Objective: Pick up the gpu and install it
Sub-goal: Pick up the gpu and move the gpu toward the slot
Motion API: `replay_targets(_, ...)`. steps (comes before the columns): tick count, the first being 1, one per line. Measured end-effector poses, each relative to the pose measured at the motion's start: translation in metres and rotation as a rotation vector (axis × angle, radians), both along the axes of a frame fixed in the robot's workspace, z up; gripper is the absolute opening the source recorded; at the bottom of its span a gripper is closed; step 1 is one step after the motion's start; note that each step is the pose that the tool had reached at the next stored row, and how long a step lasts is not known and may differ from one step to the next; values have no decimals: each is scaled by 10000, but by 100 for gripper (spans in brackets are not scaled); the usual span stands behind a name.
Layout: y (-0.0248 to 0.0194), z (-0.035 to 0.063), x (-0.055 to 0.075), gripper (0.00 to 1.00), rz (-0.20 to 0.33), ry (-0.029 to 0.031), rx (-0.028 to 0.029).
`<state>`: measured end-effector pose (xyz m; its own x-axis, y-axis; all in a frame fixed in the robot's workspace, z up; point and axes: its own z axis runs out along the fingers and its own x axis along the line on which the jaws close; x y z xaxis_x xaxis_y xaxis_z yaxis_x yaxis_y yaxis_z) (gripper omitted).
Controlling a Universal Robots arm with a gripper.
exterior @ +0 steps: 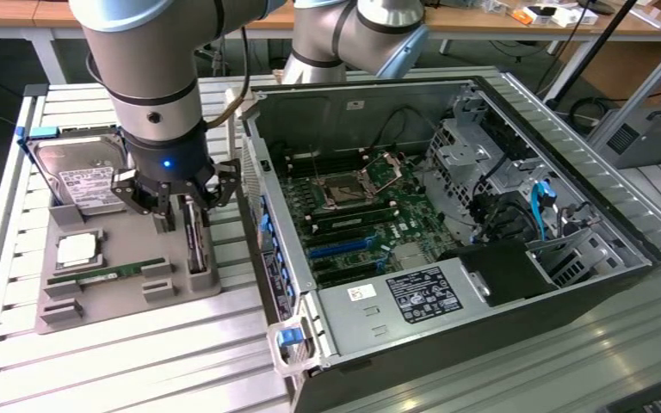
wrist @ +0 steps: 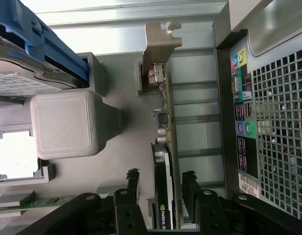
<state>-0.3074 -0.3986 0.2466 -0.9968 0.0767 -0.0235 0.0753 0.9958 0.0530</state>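
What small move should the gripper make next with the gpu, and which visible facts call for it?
Probably lower the open fingers a little further over the gpu. The gripper stands open, one finger on either side of the card, which stands on edge in the grey holder and does not look gripped yet.

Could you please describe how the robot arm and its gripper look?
The arm is made of thick silver-grey cylinders with light blue joint caps and a black wrist section carrying a small blue light. A cream cable runs beside it. The gripper is black, with linked fingers on round pivots.
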Motion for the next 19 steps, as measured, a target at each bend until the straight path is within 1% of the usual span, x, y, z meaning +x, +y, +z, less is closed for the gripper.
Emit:
replay_targets(6,-11,-27,1,48,0,0,0)
replay_targets(15,-19,-32,33,48,-1,-1,0)
replay_targets(19,-52,-33,34,48,0,0,0)
